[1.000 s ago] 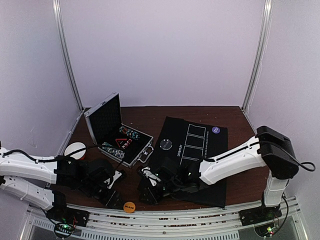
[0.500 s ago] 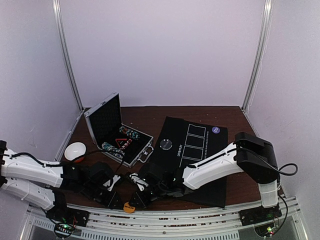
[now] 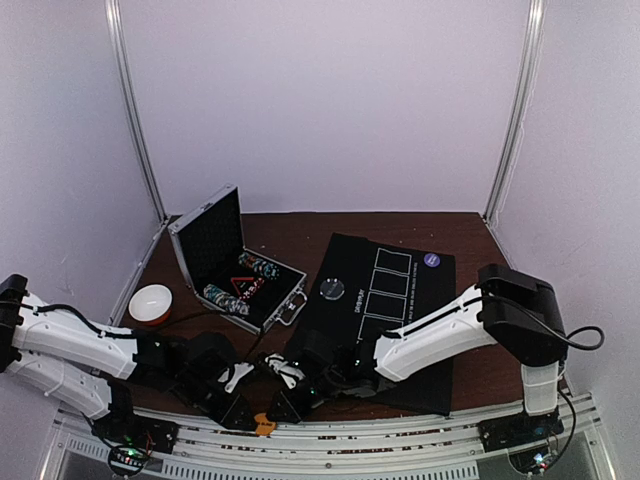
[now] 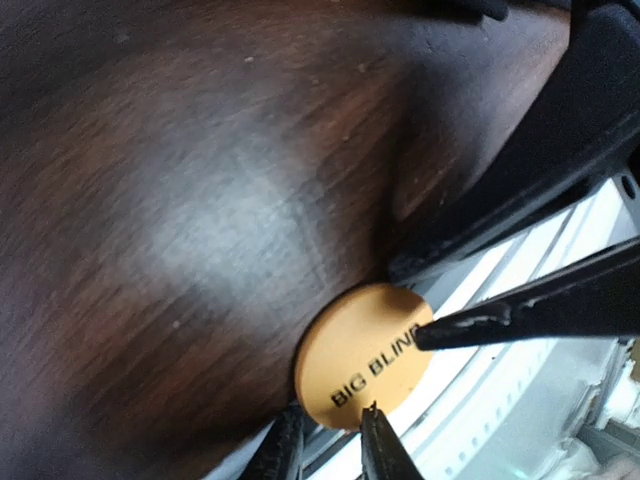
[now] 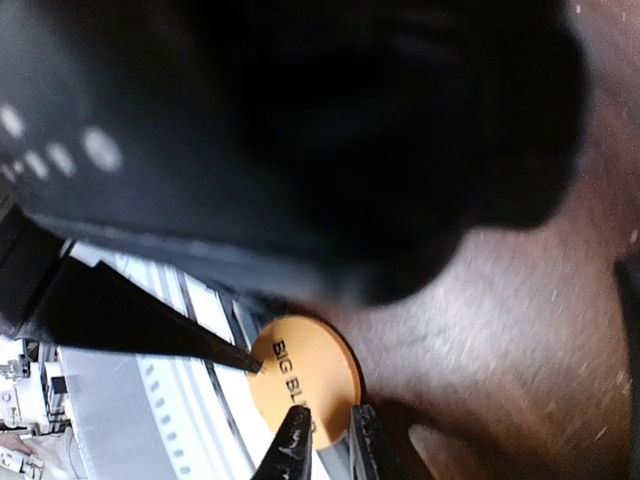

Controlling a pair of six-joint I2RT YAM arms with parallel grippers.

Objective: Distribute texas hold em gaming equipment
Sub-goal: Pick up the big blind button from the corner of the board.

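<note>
Hands of both arms meet low in the middle of the top view, at the near edge of the dark wooden surface point(image 3: 300, 230). There the orange BIG BLIND disc point(image 4: 362, 355) lies flat, partly over the white rail point(image 3: 400, 440). The left hand point(image 4: 330, 448) shows at the bottom of its wrist frame: the two tips stand a little apart with a narrow gap, right at the lower rim of the disc. Whether they touch it or are just above it, I cannot tell. The right hand point(image 5: 328, 442) shows the same way in its own view, with a narrower gap and its tips also at the rim. One sharp finger point(image 4: 520, 310) of the right hand enters the left wrist frame from the right and rests its tip on the printed face. Farther back, left of centre, the open silver case point(image 3: 210, 240) holds poker chips point(image 3: 262, 268). A purple disc point(image 3: 431, 259) lies on the black mat point(image 3: 350, 260).
</note>
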